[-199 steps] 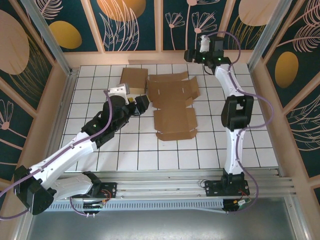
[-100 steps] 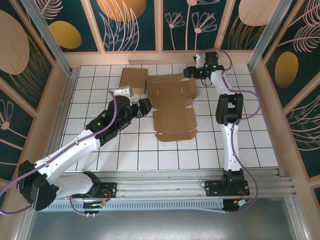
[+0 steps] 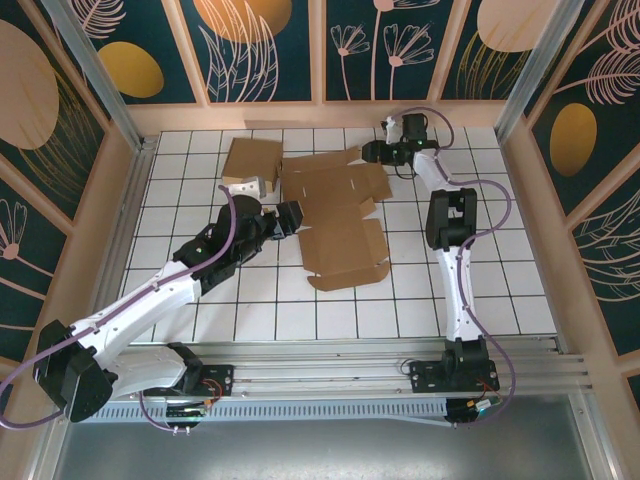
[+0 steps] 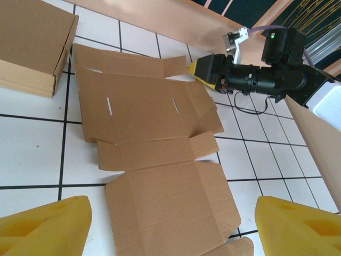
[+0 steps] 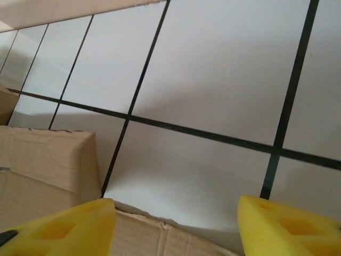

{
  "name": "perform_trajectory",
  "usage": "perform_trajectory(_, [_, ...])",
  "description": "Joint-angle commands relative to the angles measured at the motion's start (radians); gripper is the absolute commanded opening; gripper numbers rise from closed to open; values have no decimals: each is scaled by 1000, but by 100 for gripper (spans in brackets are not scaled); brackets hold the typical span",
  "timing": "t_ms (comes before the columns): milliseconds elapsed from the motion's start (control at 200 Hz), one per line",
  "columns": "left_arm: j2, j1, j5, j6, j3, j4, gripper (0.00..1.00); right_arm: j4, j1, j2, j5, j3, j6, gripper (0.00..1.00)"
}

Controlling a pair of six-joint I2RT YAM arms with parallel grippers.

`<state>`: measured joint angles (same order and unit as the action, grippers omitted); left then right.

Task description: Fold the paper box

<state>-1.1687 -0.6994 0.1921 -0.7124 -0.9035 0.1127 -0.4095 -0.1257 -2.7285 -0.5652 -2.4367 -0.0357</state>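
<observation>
The paper box (image 3: 340, 235) lies unfolded and flat on the tiled table, its flaps spread out; the left wrist view shows its slotted panel (image 4: 144, 104). My left gripper (image 3: 293, 216) hovers at the blank's left edge, open, its yellow fingers (image 4: 45, 226) standing either side of the near panel with nothing between them. My right gripper (image 3: 370, 152) lies low on the table at the blank's far right corner, open. In the right wrist view the cardboard edge (image 5: 154, 234) sits low between its fingers (image 5: 61, 229). The left wrist view also shows the right gripper (image 4: 205, 72) against that corner.
A second, folded-up cardboard box (image 3: 250, 158) rests at the back left, touching the flat blank, seen too in the left wrist view (image 4: 32, 48). A wooden wall (image 3: 320, 115) closes the table's far side just behind the right gripper.
My right gripper dropped to the table and moved left into the blank's far corner. The blank and the folded box slid and turned left. My left gripper shifted slightly toward the blank.
</observation>
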Motion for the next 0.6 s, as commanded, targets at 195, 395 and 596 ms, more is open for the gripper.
perform_trajectory(195, [19, -2, 12, -11, 17, -14, 80, 22, -20, 225, 154, 121, -64, 73])
perform_trajectory(395, [8, -2, -12, -13, 14, -28, 81, 37, -66, 239, 164, 137, -153, 74])
perform_trajectory(596, [26, -1, -6, -16, 24, -22, 81, 80, -92, 170, 195, 97, -268, 73])
